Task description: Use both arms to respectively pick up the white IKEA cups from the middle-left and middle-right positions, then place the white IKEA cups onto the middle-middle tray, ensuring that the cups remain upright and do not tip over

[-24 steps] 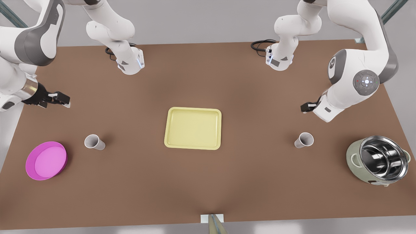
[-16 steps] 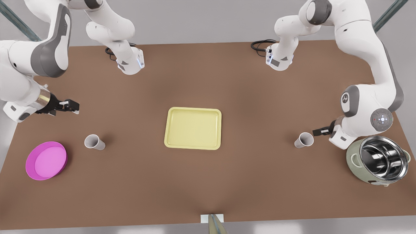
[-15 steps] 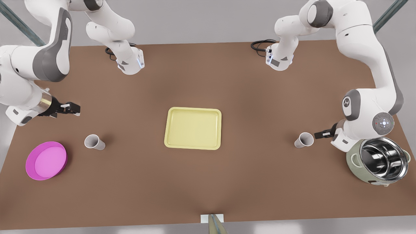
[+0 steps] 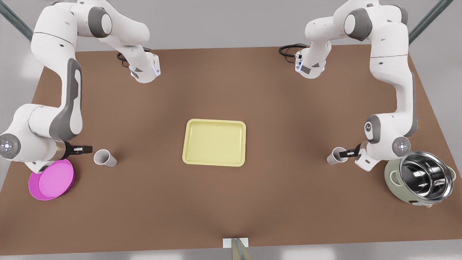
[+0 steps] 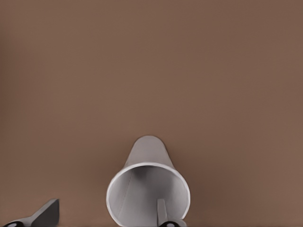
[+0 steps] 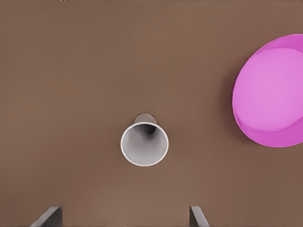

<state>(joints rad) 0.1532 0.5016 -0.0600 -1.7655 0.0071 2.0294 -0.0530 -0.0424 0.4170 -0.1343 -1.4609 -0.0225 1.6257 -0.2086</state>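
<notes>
The right tool is hanging at the front view's left with its two fingers spread wide apart and holding nothing. It is pointing at the dish-side cup, which is standing upright on the bench a little ahead of the fingertips and lined up with the gap between them. That spread looks chosen so the fingers can pass either side of the cup wall. In the front view this tool is sitting just beside the cup, not touching it, with the pink dish partly under the wrist.

The left tool is working at the front view's right, also with fingers apart and empty. It is much closer in: one finger is showing against the open mouth of the pot-side cup, the other well off to the side. So the cup seems to be off-centre in the gap, and I cannot tell whether that finger is touching the rim. In the front view the tool is overlapping the cup, with the pot close behind the arm.

Both cups are standing on the bench on either side of the tray, well apart from it; neither is gripped yet.
</notes>
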